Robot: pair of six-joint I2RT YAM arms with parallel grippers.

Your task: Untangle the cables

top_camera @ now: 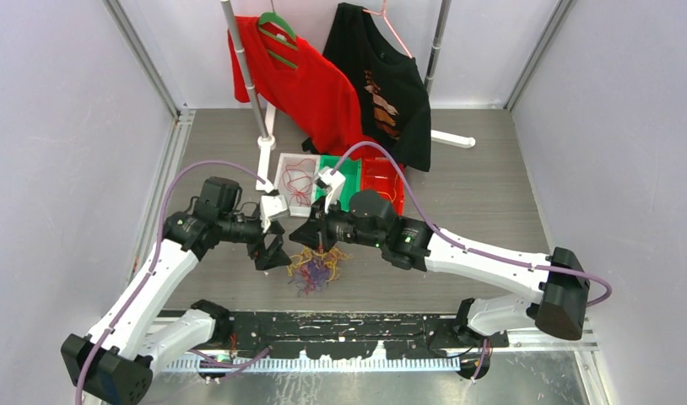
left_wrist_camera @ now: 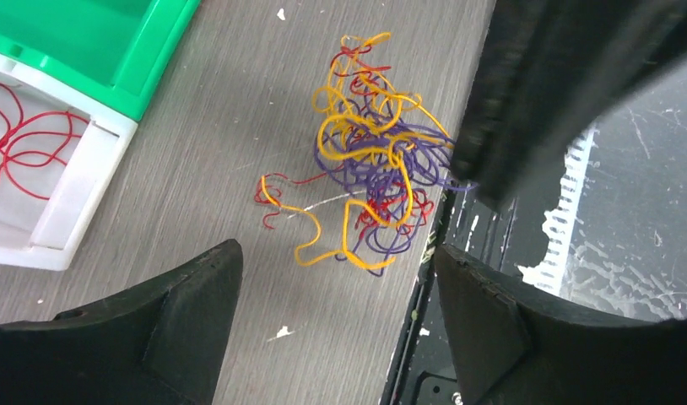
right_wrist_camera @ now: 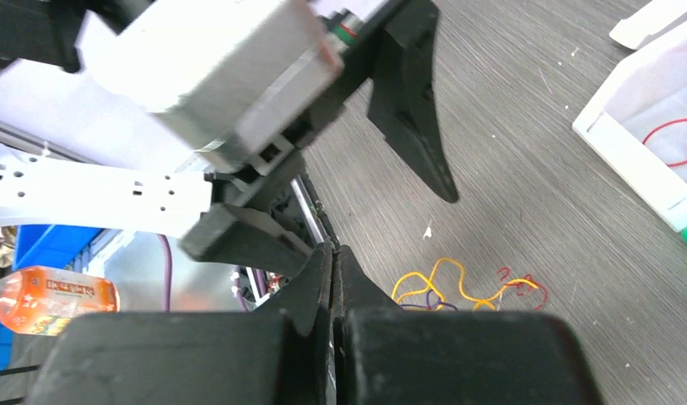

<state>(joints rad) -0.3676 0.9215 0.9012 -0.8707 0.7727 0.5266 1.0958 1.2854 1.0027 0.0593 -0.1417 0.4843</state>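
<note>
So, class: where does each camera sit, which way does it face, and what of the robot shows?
Top external: above, behind the robot, looking down on left arm, right arm and cables.
Left wrist: on the left arm, looking down past the open left gripper at the cables.
Right wrist: on the right arm, looking past the shut right gripper at the left gripper.
Shared by both wrists: cables, white bin.

You're looking into a robot lab test cell: plain white panel walls point(top_camera: 62, 126) on aluminium posts point(top_camera: 146, 63) box in a grey wood-grain table point(top_camera: 484, 194), with the left arm point(top_camera: 154, 287) and right arm point(top_camera: 484, 253) bolted at its near edge. At the back, a clothes rack point(top_camera: 247, 76) carries a red shirt point(top_camera: 315, 84) and a black shirt point(top_camera: 382, 76), and there's a white tray point(top_camera: 279, 177), green tray point(top_camera: 353, 173) and red tray point(top_camera: 382, 175) lined up mid-table.
</note>
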